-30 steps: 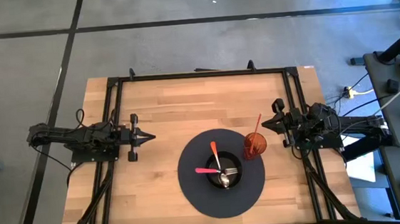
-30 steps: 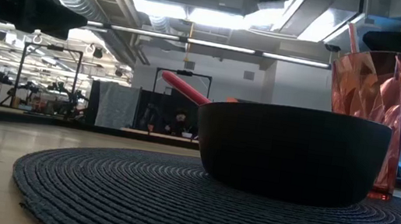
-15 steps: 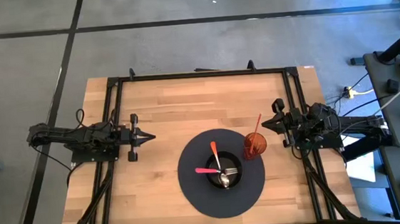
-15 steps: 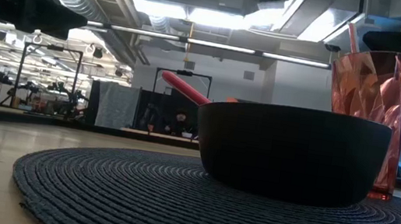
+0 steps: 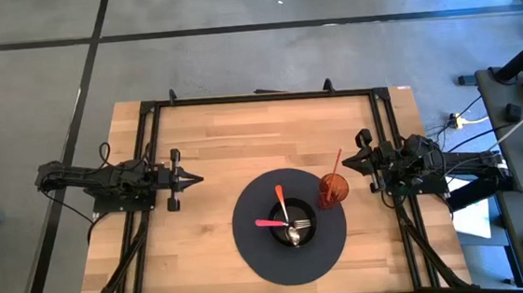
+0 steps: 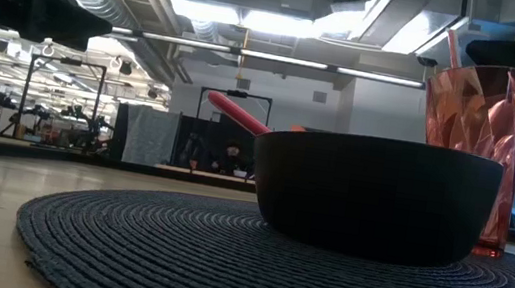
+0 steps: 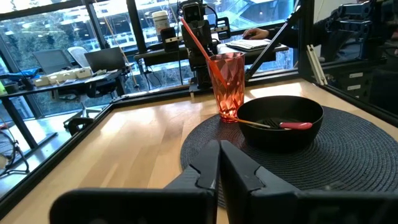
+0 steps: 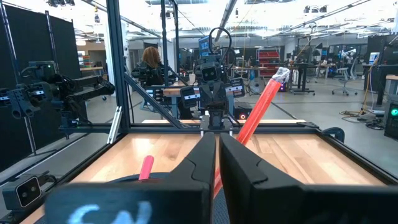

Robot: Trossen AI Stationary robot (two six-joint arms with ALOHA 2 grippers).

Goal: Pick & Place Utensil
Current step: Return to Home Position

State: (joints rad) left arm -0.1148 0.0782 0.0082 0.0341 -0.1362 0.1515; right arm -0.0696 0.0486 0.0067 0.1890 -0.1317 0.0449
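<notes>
Left gripper [image 5: 192,179], fingers pressed together on nothing, sits centre left in the high view. The right gripper [image 5: 345,163], also closed and empty, sits centre right, just beside the orange cup [image 5: 332,192] and its orange straw [image 5: 337,167]. Between them, lower centre, the black bowl [image 5: 292,226] on the round mat [image 5: 251,246] holds the pink fork [image 5: 269,223], handle pointing frame-left, and the orange spoon [image 5: 281,201], handle pointing up-frame.

Low view: the fork handle rises over the bowl's left rim, with the cup to its right.

Left wrist view: the bowl and cup lie ahead, well apart from the fingers.

Right wrist view: the straw leans close ahead.

Everything looks placed, so I judge the right arm, nearer the cup, should stay still, clear of it
</notes>
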